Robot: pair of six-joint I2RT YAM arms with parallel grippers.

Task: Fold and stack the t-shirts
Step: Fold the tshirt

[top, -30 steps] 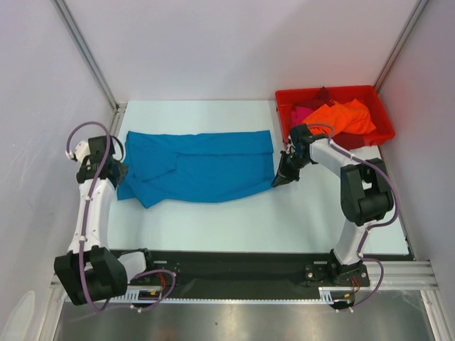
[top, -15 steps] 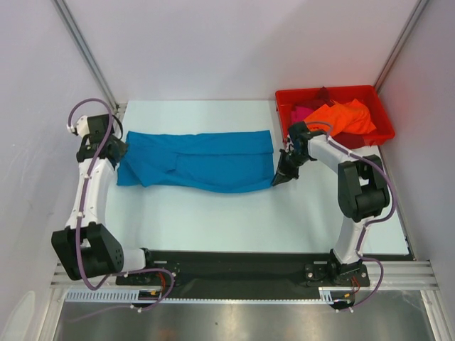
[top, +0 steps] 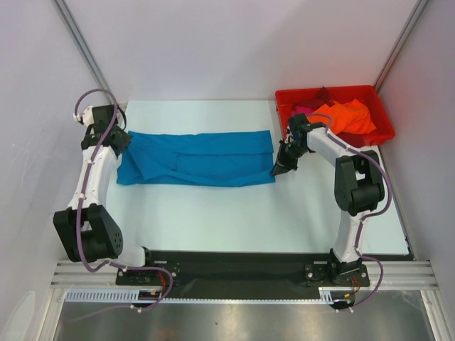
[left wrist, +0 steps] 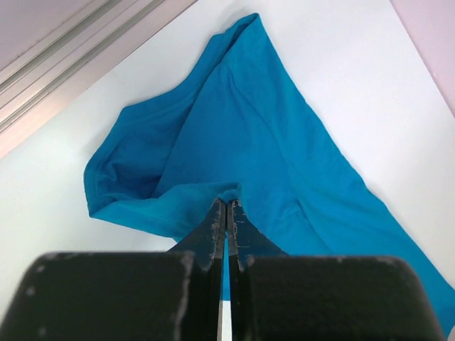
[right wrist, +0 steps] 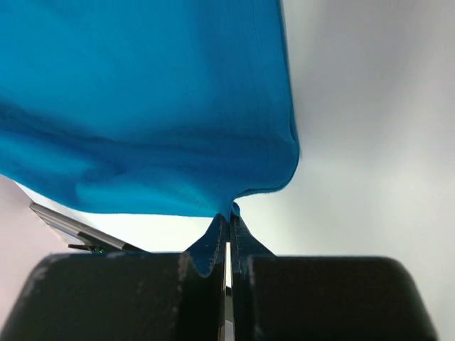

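The teal-blue t-shirt (top: pixel 199 158) lies folded into a long band across the back of the table. My left gripper (top: pixel 122 150) is shut on its left end; the left wrist view shows the cloth (left wrist: pixel 234 135) pinched at the fingertips (left wrist: pixel 218 213). My right gripper (top: pixel 276 170) is shut on the shirt's near right corner; the right wrist view shows the teal cloth (right wrist: pixel 156 106) pinched there. An orange t-shirt (top: pixel 346 116), a magenta-pink one (top: pixel 301 112) and a dark red one (top: pixel 323 93) lie in the red bin.
The red plastic bin (top: pixel 384 135) stands at the back right, just behind my right arm. White walls with metal rails (top: pixel 82 50) close in the table on the left, back and right.
Both grippers have carried the shirt's near edge toward the back. The drooping lower left part has been drawn up, and the shirt now lies as a narrower, straighter band.
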